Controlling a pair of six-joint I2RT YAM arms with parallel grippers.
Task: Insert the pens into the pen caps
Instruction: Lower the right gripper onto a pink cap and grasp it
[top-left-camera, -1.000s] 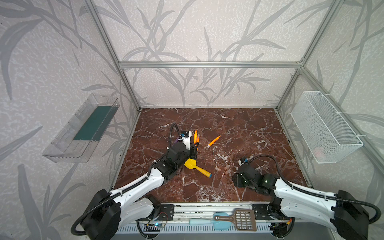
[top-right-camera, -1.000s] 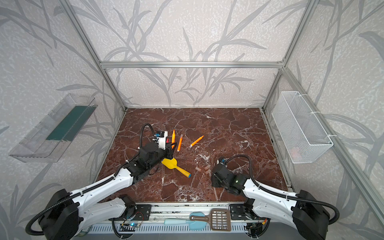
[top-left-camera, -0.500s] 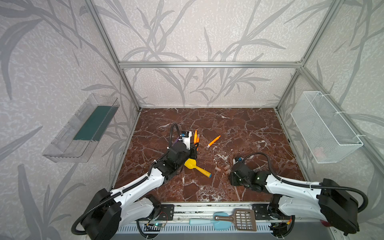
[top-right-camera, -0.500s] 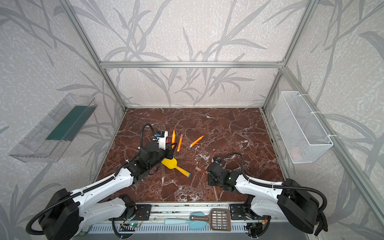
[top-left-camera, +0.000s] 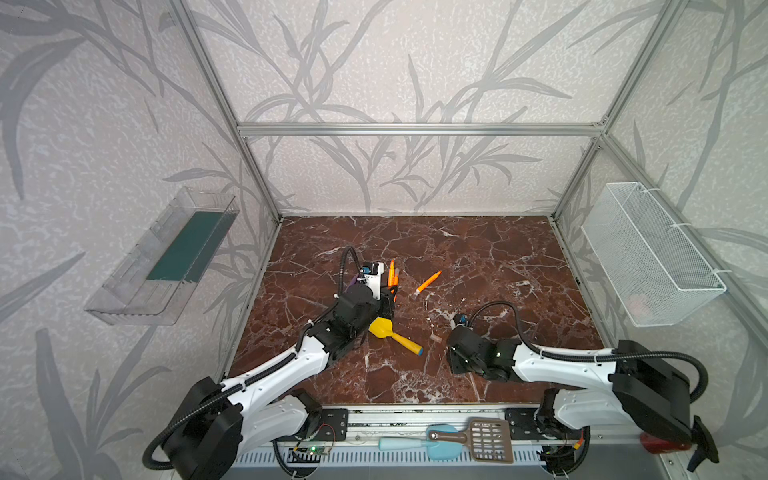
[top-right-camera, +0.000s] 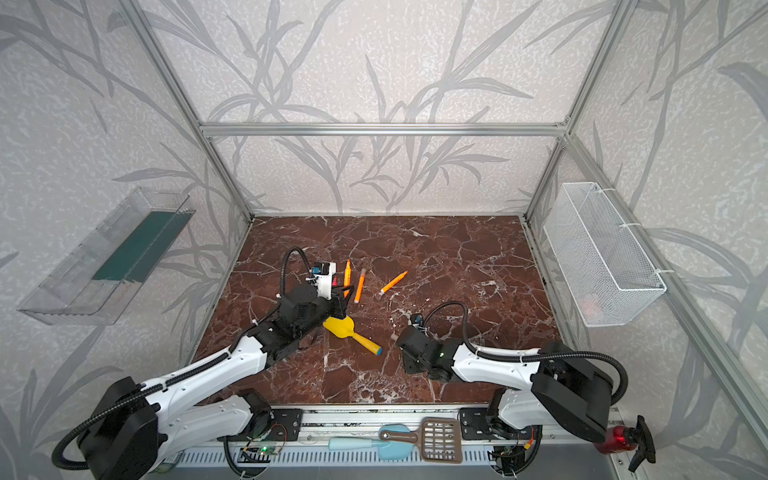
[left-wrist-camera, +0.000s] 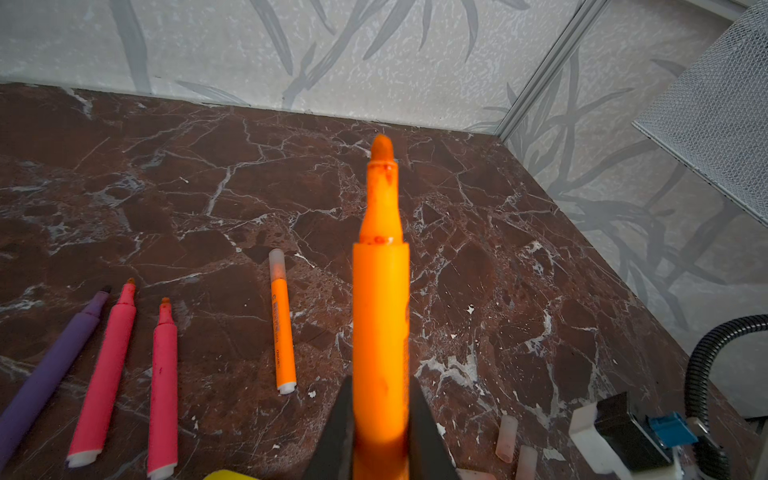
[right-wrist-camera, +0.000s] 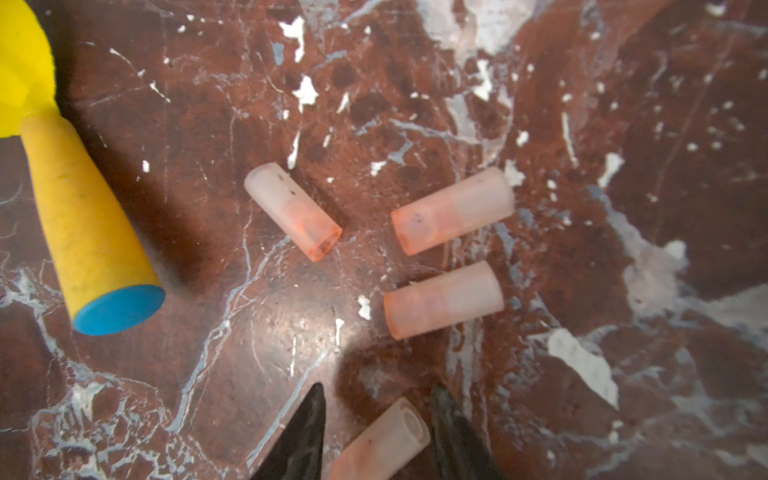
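Gripping, left arm: your left gripper (left-wrist-camera: 381, 384) is clamped tight on the barrel of a bright orange marker pen (left-wrist-camera: 380, 307). The pen sticks straight out past the black fingers (left-wrist-camera: 343, 419) with its felt tip bare.
Right arm: your right gripper (right-wrist-camera: 376, 390) points down at the red-brown marble tabletop (right-wrist-camera: 623, 124), jaws partway apart. One jaw stands on each side of a short translucent pinkish plastic pen cap (right-wrist-camera: 382, 440). The fingers are not pressing on it.
Loose caps: three more pinkish caps lie flat on the marble just beyond those fingertips. Two lie side by side (right-wrist-camera: 453, 210) (right-wrist-camera: 442, 299). The third (right-wrist-camera: 293, 212) is nearer the shovel handle.
Capped pen: a thinner orange pen with a white butt (left-wrist-camera: 282, 328) lies near the held one, a clear cap already on its tip.
Bare pens: a purple pen (left-wrist-camera: 50, 374) and two pinkish-red pens (left-wrist-camera: 106, 374) (left-wrist-camera: 163, 395) lie close together, tips uncovered. The capped pen lies between them and the held pen.
Stray pen: in a top view another orange pen (top-right-camera: 392, 282) lies alone, toward the table's middle.
Shovel: a yellow toy shovel with a yellow handle and blue end (top-left-camera: 392, 332) lies between your two arms, its scoop just beside the left wrist.
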